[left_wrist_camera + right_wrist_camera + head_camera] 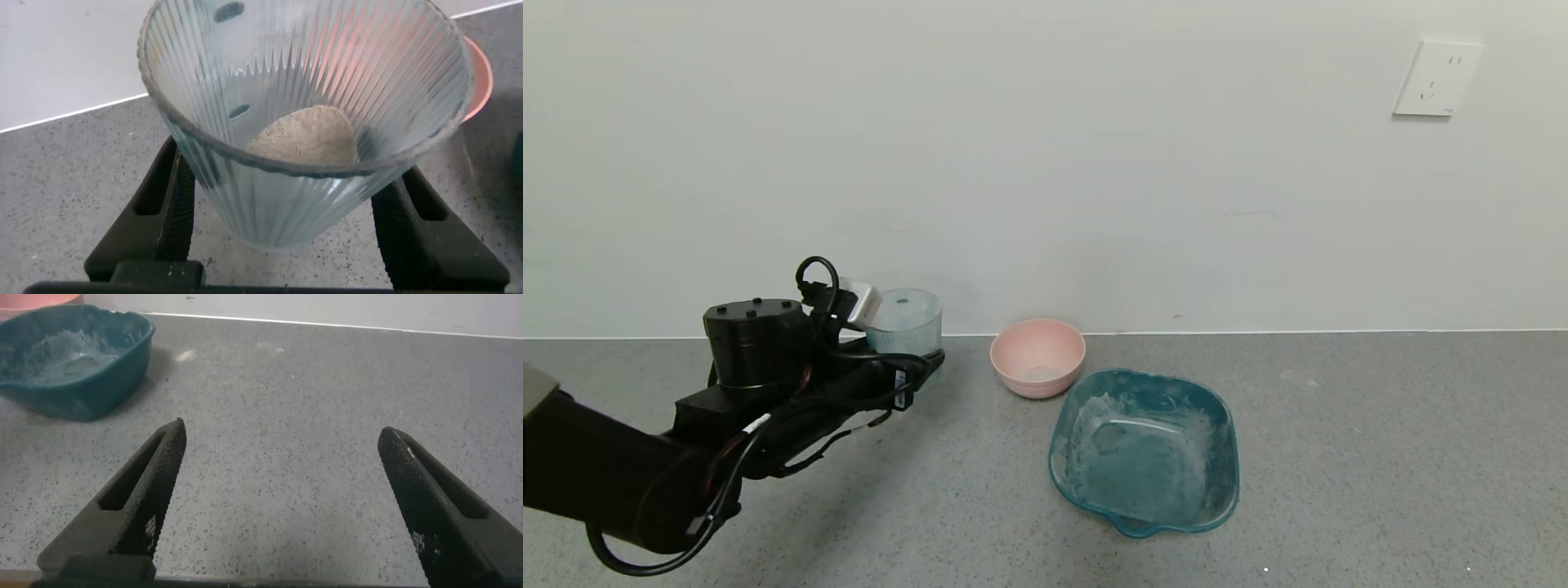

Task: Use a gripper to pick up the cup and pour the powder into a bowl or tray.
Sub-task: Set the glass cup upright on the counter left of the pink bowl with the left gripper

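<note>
Counter [1380,457]: grey speckled surface under everything, meeting a pale wall behind.
Tray [1145,447]: teal square dish dusted with white, well off to the right of the left gripper and nearer the robot than the bowl; its rim also shows in the right wrist view [98,371].
Left gripper [907,359]: black claw on the left arm, clamped on the cup, one finger [167,208] on each side of the ribbed wall.
Right gripper [282,498]: spread wide over bare counter, holding nothing, the tray ahead of it and to one side.
Bowl [1037,357]: pale pink, just right of the held cup, close beside the tray's far corner.
Cup [905,322]: pale ribbed tumbler between the left fingers, roughly upright.
Powder [306,135]: no heap inside the cup; speckled counter shows through its clear bottom.
</note>
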Robot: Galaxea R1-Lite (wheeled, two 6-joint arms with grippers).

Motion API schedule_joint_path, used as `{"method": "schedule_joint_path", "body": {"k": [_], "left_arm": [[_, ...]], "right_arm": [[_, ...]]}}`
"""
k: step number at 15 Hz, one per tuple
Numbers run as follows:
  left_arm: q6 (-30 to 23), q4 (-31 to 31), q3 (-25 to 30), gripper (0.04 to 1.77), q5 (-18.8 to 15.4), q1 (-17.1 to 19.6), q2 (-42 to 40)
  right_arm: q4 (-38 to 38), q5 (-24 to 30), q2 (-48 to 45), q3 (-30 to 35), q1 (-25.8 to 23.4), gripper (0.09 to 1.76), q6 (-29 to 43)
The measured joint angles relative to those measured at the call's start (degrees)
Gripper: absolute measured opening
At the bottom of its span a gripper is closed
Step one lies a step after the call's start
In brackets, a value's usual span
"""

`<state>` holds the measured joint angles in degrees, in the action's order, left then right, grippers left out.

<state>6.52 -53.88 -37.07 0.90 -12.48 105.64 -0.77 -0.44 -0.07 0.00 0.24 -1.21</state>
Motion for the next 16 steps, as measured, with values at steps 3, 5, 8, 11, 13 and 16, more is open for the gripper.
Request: {"method": "schedule_joint_path", "body": {"k": [3, 5, 8, 11, 13, 16], "left_arm": [[-2.1, -5.3, 2.5, 1.25, -2.2, 1.9, 1.1], [-3.7, -7.2, 3.7, 1.25, -4.0, 3.2, 1.7], [-4.4, -7.6, 4.5, 1.25, -5.8, 4.3, 2.5], [-4.7, -7.9, 4.5, 1.25, -6.1, 4.6, 3.8], [-4.9, -9.6, 4.8, 1.25, -7.9, 4.6, 5.1], [-5.4, -14.6, 5.7, 1.25, -8.8, 4.7, 7.6]], "right_arm": [[0.0, 0.0, 0.0, 0.0, 0.0, 1.71, 0.0], [0.0, 0.0, 0.0, 0.0, 0.0, 1.71, 0.0], [0.0, 0.0, 0.0, 0.0, 0.0, 1.71, 0.0], [0.0, 0.0, 0.0, 0.0, 0.0, 1.71, 0.0], [0.0, 0.0, 0.0, 0.0, 0.0, 1.71, 0.0], [0.0, 0.0, 0.0, 0.0, 0.0, 1.71, 0.0]]}}
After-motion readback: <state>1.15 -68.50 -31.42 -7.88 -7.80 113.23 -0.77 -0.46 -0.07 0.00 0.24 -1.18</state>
